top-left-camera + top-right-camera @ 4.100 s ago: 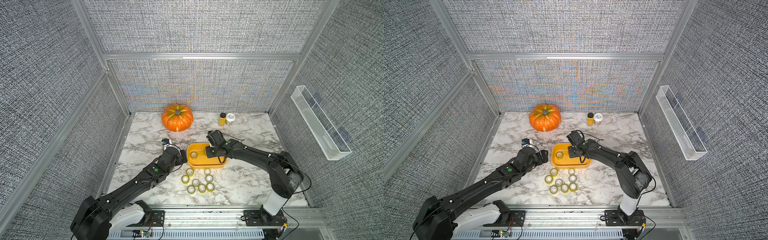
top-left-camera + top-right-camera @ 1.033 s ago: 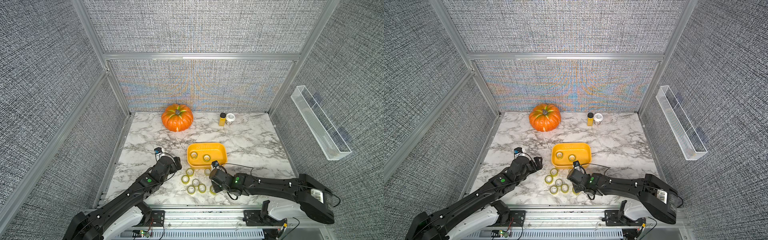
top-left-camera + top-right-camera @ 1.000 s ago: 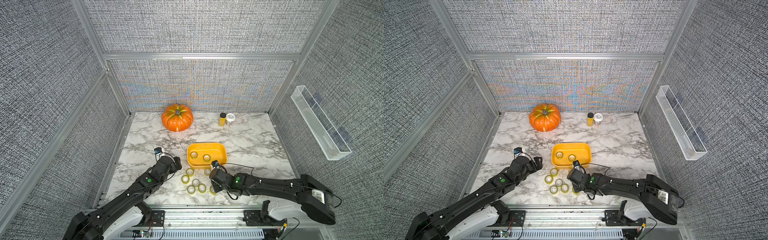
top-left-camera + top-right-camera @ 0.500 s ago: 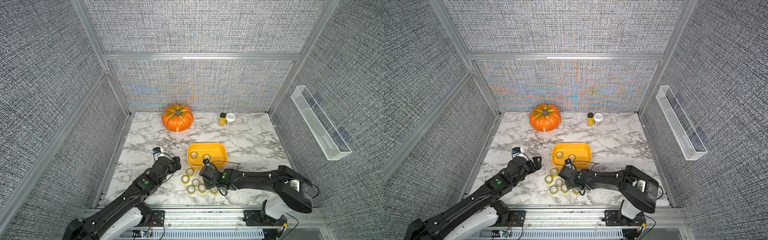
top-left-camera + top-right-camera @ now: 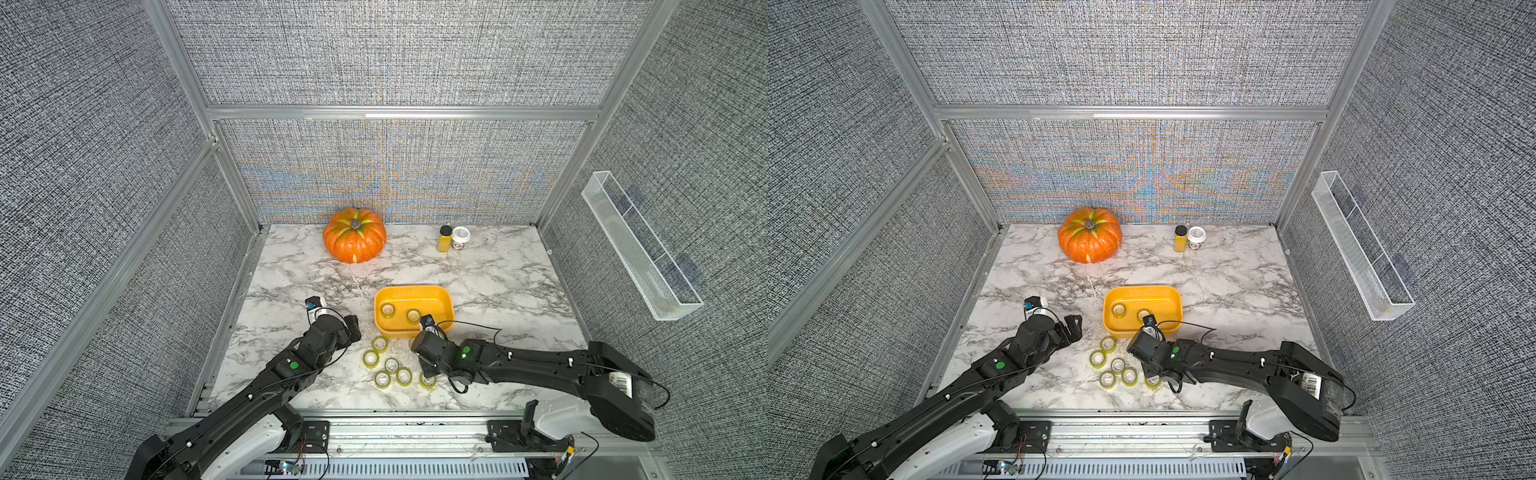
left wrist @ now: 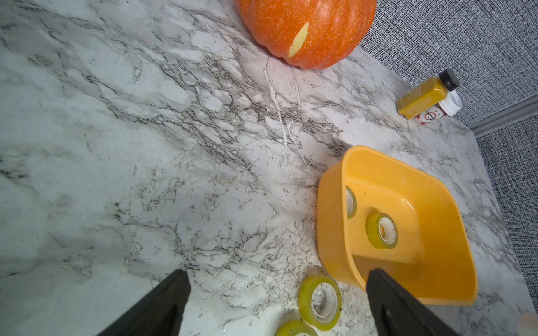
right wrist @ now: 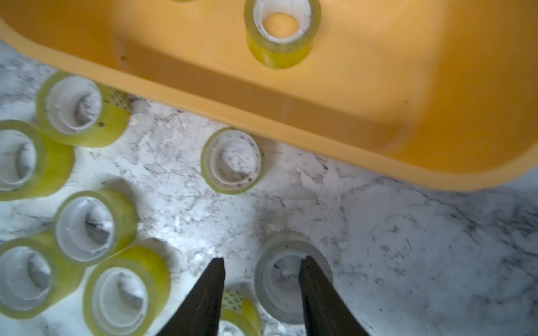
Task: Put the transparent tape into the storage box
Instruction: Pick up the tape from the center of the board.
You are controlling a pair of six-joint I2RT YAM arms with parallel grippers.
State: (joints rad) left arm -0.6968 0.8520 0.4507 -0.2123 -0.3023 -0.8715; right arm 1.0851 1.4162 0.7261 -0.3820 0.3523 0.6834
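The yellow-orange storage box (image 5: 415, 289) (image 5: 1142, 287) sits mid-table with two rolls of transparent tape (image 5: 388, 309) (image 5: 1119, 308) inside. Several more rolls (image 5: 391, 365) (image 5: 1118, 365) lie in a cluster just in front of it. My right gripper (image 5: 428, 371) (image 7: 262, 261) hangs open, low over the cluster's right end. In the right wrist view one fingertip (image 7: 304, 261) overlaps the core of a pale roll (image 7: 262, 279). A yellowish roll (image 7: 241, 314) lies in the gap. My left gripper (image 5: 353, 326) (image 6: 276, 273) stands wide open left of the box, with nothing between its fingers.
An orange pumpkin (image 5: 354, 240) stands at the back. A yellow bottle (image 5: 444, 240) and a white-lidded jar (image 5: 460, 237) are at the back right. A clear trough (image 5: 640, 253) hangs on the right wall. One roll (image 7: 231, 160) lies close against the box's front wall (image 7: 291, 116).
Four seconds ago the right gripper was over the box; it now hangs low over the rolls in front, and the box holds two rolls. The left gripper has barely shifted.
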